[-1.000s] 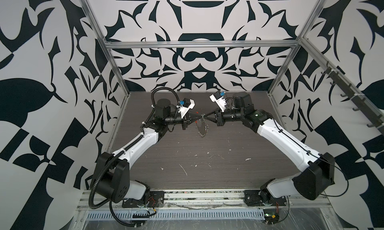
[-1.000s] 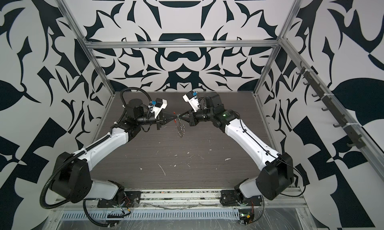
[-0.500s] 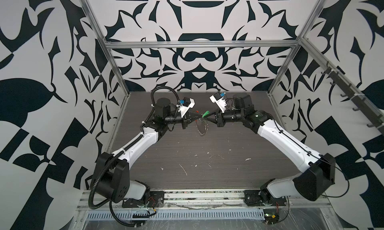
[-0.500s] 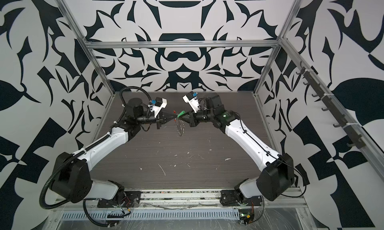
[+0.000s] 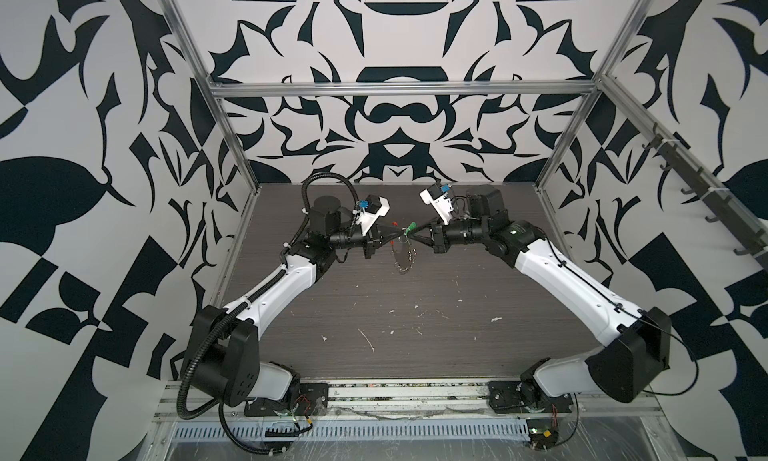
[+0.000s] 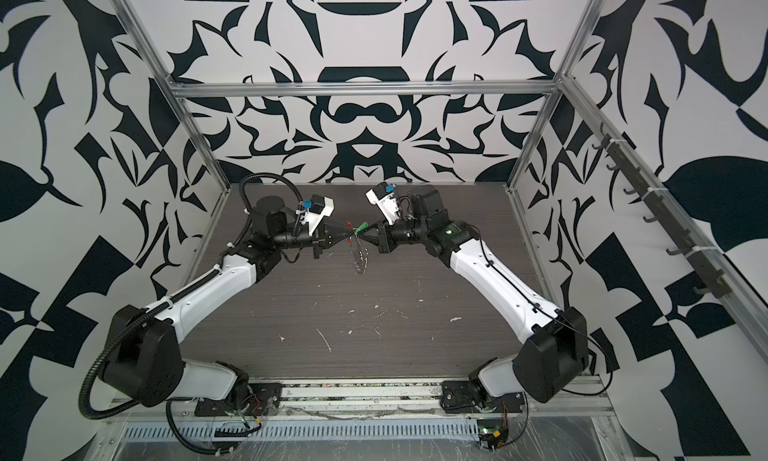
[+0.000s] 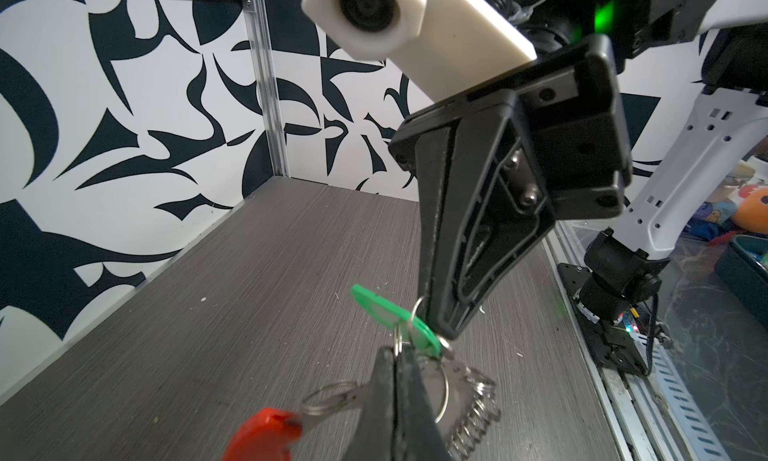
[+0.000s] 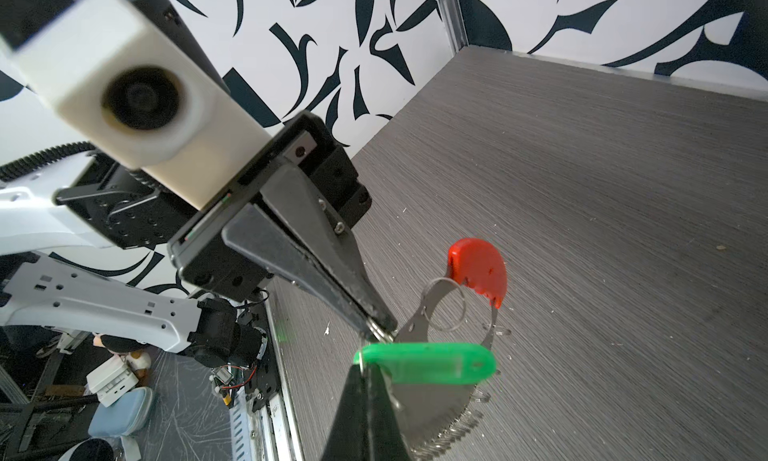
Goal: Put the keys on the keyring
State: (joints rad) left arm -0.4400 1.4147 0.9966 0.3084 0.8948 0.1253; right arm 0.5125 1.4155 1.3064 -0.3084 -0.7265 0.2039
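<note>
Note that both grippers meet tip to tip above the worktop (image 5: 415, 313). The left gripper (image 5: 395, 233) is clamped on the keyring (image 5: 405, 259), whose loop of small rings hangs below it, with the red segment (image 8: 478, 267) sticking out to one side. The right gripper (image 5: 415, 235) is clamped on the ring end of the key (image 8: 428, 361). The key's green tag sits just beside the keyring's metal band. You cannot tell whether it is threaded on.
</note>
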